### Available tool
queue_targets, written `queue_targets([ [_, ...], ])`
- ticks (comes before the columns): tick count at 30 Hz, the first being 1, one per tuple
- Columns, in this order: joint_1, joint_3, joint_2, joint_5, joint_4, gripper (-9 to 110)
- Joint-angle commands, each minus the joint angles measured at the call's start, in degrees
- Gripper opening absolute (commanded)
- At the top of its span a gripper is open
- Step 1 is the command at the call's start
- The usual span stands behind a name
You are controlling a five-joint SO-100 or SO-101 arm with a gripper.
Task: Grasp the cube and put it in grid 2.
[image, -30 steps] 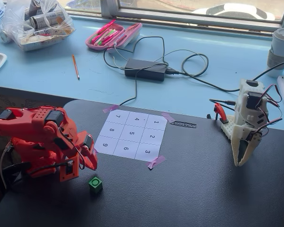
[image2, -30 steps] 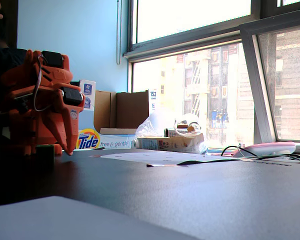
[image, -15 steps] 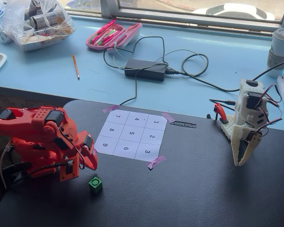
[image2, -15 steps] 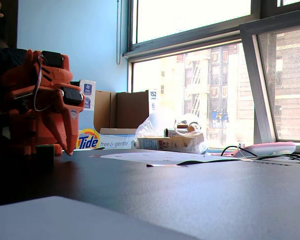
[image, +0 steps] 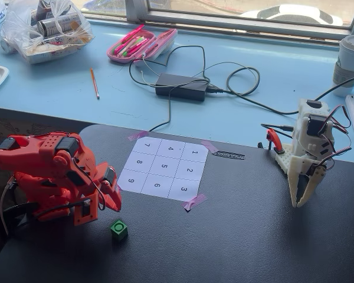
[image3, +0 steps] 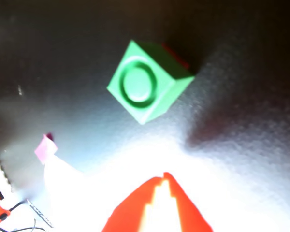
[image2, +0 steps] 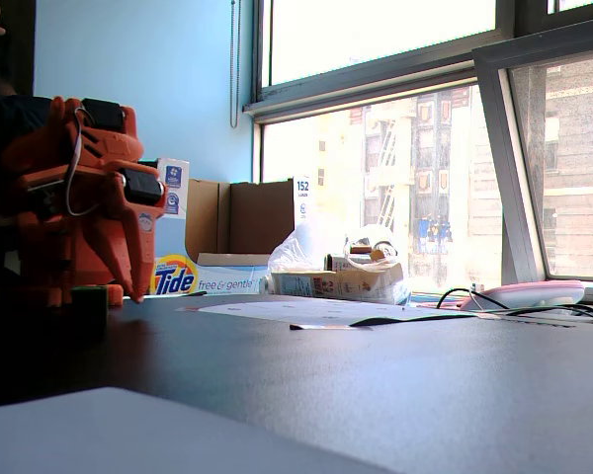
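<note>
1. Step in hand, as we judge it: approach, pre-grasp. The cube (image: 119,229) sits on the dark table (image: 253,236), nothing gripping it, well short of the numbered sheet.
2. Our hand (image: 106,203) hangs just left of and above the cube in a fixed view, not touching it. In the wrist view the two red fingertips (image3: 159,200) meet at a point, so we read the fingers as together, holding nothing.
3. Next move needs: fingers spread, hand dropped over the cube w/ one finger each side, then squeeze. The cube sits rotated vs. the fingers in the wrist view, so some wrist turn may help.
4. Target: grid 2 (image: 189,170), right column, middle cell, empty.
</note>
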Motion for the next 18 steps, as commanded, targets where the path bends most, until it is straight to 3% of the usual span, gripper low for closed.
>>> queue_targets([
  [1,0.3,-5.8,-5.7,0.5,-0.2,2],
  [13,5.3,-23.3,-25.5,2.1,2.1,31],
  [18,10.1,-29.0,-31.5,1.8,3.6,37],
])
